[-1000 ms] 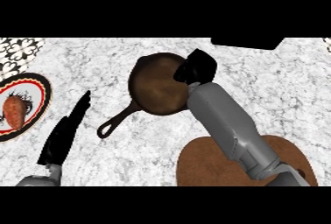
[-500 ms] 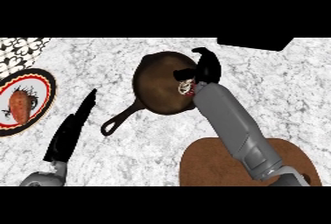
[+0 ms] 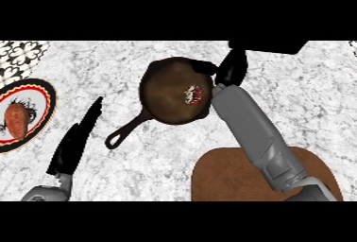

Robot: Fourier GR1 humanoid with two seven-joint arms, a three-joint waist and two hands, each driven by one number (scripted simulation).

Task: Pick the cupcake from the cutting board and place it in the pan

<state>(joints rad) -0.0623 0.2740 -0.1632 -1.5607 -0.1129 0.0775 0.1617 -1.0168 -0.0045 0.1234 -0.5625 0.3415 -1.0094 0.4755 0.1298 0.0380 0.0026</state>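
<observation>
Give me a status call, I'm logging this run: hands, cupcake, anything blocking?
Right hand open at the pan's right rim, holding nothing. Left hand open, resting lower left. Cupcake lies in the pan, cutting board bare. Nothing blocking.

One view only: head cam, high above surface [image 3: 140,165], looking steeply down, nr top-down. Both forearms enter from lower edge, so cam sits over robot's own side, facing away from body. Not mirrored: right robot hand [image 3: 232,71] at view's right, left robot hand [image 3: 77,142] at lower left. Medium range: pan [image 3: 167,97] whole at centre; plate [image 3: 43,101] cut by left edge, cutting board [image 3: 223,179] cut by bottom. No 2nd view, no overlap to report.
</observation>
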